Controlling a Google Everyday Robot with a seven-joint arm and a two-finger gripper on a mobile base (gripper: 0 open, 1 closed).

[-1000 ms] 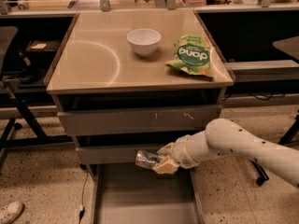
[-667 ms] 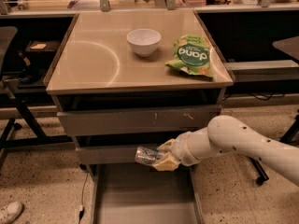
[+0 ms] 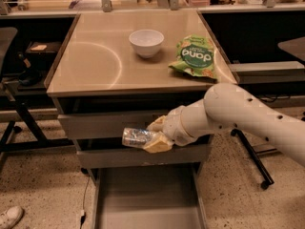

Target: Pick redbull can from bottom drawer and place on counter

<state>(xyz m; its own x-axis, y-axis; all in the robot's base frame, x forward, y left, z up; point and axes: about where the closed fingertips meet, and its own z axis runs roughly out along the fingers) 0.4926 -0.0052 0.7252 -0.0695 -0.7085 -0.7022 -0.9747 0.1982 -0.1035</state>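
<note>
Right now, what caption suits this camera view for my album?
Gripper holds the redbull can sideways before the upper drawers, above the open bottom drawer, below the counter.

arm (image 3: 238, 113) reaches in from right; tool (image 3: 156, 134) low-centre, clasping redbull can (image 3: 135, 137).

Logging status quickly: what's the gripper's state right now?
The gripper: fingers closed on the redbull can, held above the open bottom drawer.

White dotted arm (image 3: 238, 116); yellowish end effector (image 3: 152, 136) at tip.
</note>
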